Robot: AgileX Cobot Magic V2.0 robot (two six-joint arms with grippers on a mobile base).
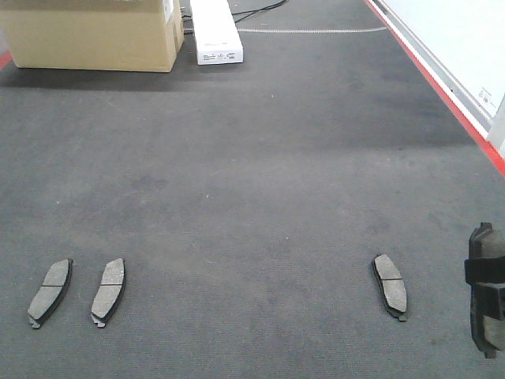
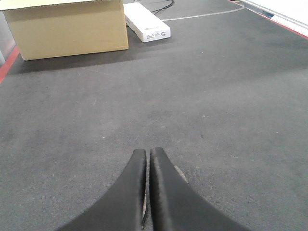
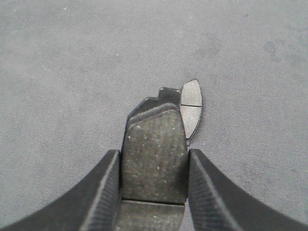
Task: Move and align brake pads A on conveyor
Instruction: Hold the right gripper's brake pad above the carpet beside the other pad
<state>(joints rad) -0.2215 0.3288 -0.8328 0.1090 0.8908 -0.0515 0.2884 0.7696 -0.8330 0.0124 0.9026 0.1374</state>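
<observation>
Three brake pads A lie flat on the dark conveyor (image 1: pixel 260 158). Two sit side by side at the near left (image 1: pixel 50 292) (image 1: pixel 108 290), one at the near right (image 1: pixel 390 286). A fourth pad (image 1: pixel 484 288) hangs at the right edge of the front view. In the right wrist view my right gripper (image 3: pixel 154 153) is shut on this pad (image 3: pixel 156 127), and the near-right lying pad (image 3: pixel 192 108) shows just beyond it. My left gripper (image 2: pixel 148 153) is shut with nothing in it, high over the belt. A pale sliver of a pad (image 2: pixel 180 174) peeks out beside its right finger.
A cardboard box (image 1: pixel 95 31) and a long white box (image 1: pixel 215 31) stand at the far end of the belt, with cables behind them. The conveyor's red edge (image 1: pixel 450 87) runs along the right, next to a white wall.
</observation>
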